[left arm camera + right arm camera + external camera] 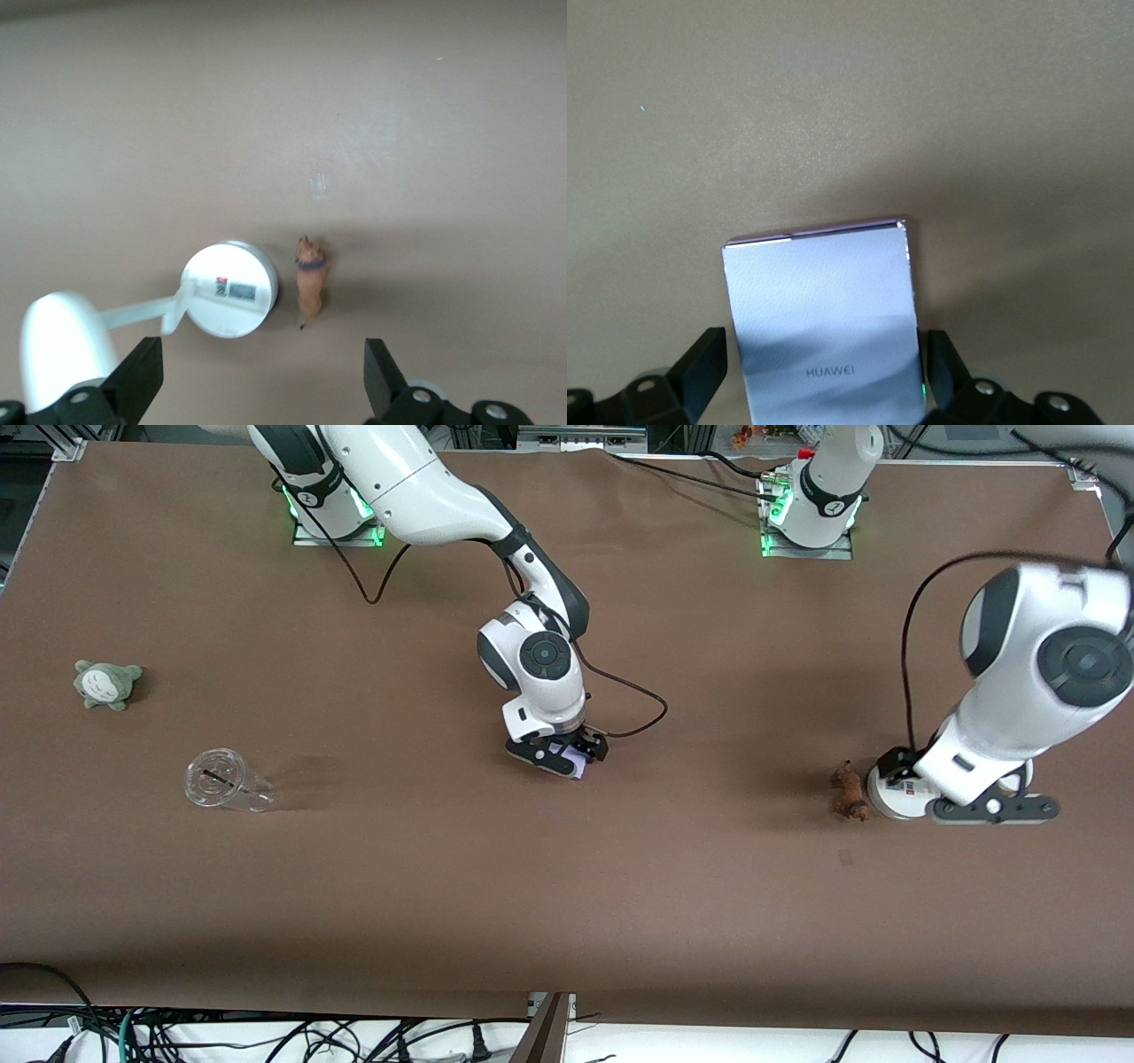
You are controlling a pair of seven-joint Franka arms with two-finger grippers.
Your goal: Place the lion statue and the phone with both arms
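**Near the table's middle, a phone sits between the right fingers**

Near the middle of the brown table (443, 886), which has a matt, paper-like surface, the right gripper (560, 755) is low over the phone (571, 762). The phone is a flat, smooth rectangle of pale lilac-white colour with rounded corners and a thin shiny edge; in the right wrist view (824, 319) one can read the word HUAWEI on it. The two black fingers (700, 367) stand at its two long sides, very close to them; whether they press it or only frame it I cannot tell, and also not if the phone lies on the table or is lifted a little.

Toward the left arm's end of the table, the left gripper (983, 806) hangs over the white stand (890, 793), which has a round smooth base, a thin arm and a disc. Its fingers (137, 376) are spread wide and hold nothing. There is also a small, slim brown dog figurine with a darker end and a thin tail. It lies on the table just beside the round base of the stand (850, 790).

Toward the right arm's end lie a clear plastic cup (221, 781) on its side and a soft grey-green plush (106, 684), well apart from the grippers.
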